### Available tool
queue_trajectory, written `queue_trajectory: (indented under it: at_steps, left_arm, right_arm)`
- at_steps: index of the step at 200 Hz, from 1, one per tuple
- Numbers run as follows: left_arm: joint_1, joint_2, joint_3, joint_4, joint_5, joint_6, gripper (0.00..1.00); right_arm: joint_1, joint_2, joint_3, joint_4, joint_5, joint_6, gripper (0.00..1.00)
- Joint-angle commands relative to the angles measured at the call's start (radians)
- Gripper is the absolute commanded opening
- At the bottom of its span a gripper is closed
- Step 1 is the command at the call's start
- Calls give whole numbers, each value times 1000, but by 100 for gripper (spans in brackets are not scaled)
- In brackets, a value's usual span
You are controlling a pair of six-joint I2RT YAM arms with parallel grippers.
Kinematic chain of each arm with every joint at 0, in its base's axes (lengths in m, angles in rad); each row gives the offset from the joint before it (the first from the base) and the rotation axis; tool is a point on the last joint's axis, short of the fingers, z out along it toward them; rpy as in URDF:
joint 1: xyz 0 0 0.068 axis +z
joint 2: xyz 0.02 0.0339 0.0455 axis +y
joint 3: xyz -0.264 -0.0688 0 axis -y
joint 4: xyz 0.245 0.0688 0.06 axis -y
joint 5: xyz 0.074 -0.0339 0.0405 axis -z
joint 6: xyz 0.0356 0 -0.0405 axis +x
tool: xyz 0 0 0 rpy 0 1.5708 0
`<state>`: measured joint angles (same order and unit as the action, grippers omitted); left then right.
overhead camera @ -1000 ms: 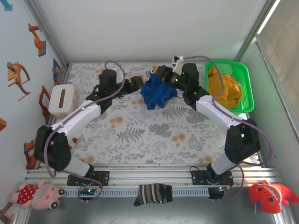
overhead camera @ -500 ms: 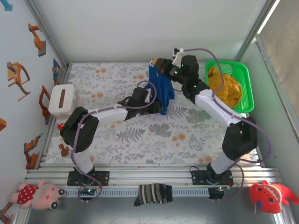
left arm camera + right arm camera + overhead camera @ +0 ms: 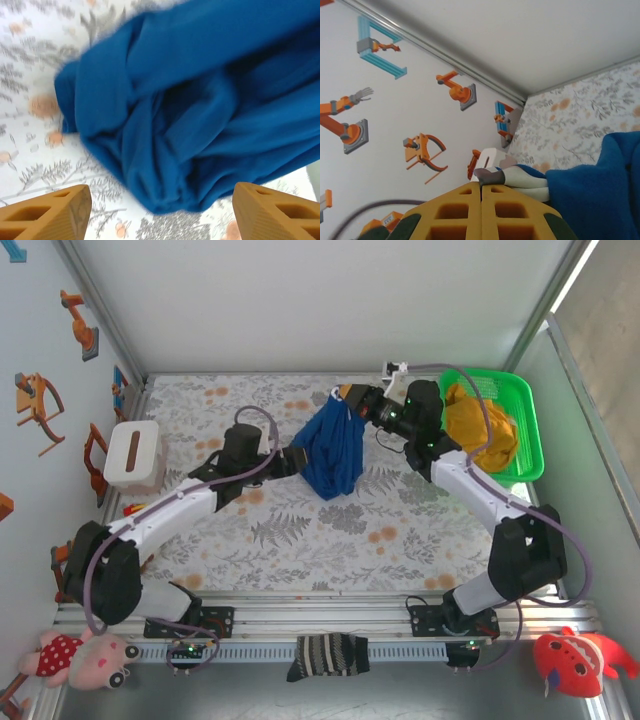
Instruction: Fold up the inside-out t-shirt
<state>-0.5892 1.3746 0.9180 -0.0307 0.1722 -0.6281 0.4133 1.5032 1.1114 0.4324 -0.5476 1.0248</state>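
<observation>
The inside-out t-shirt (image 3: 330, 450) is a royal-blue bunch that hangs over the back middle of the floral table (image 3: 300, 540). My right gripper (image 3: 348, 400) is shut on its top edge and holds it up. In the right wrist view the yellow fingers (image 3: 481, 184) are pressed together, with blue cloth (image 3: 600, 190) at their right. My left gripper (image 3: 297, 458) is at the shirt's left side, well above the table. Its orange fingers (image 3: 50, 215) stand wide apart. The shirt's lower folds (image 3: 200, 100) hang just ahead of them, with no cloth gripped between them.
A green basket (image 3: 527, 410) at the back right holds a mustard-yellow garment (image 3: 485, 430). A white box (image 3: 133, 455) stands at the left edge. A dark striped sock (image 3: 328, 655) lies on the front rail between the arm bases. Plush toys (image 3: 85, 660) sit at the front corners.
My left arm has unfolded and its gripper has backed from under the shirt to its left side, jaws wider. The shirt has gone from a narrow hanging strip to a broader bunch. The right gripper shifted slightly right.
</observation>
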Motion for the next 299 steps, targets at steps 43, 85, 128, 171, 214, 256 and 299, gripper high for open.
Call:
queue_trajectory:
  at_steps: [43, 85, 128, 171, 214, 256, 299]
  left_arm:
    - [-3, 130, 88, 52, 106, 47, 67]
    - [-25, 236, 110, 121, 137, 49, 66]
    - [-41, 385, 205, 130, 110, 51, 52]
    - [57, 399, 406, 11, 167, 97, 0]
    - [185, 244, 514, 71, 473, -50, 0]
    - [213, 178, 338, 381, 583, -237, 0]
    - [261, 244, 228, 760, 599, -502, 0]
  right_arm:
    - [-1, -3, -35, 156, -58, 39, 0]
    - [-2, -14, -42, 140, -51, 34, 0]
    - [-3, -23, -37, 128, -53, 37, 0]
    - [-95, -107, -25, -28, -57, -13, 0]
    - [-229, -194, -41, -352, 75, -171, 0]
    - [-188, -161, -286, -301, 194, -168, 0]
    - [-97, -39, -428, -208, 240, -131, 0]
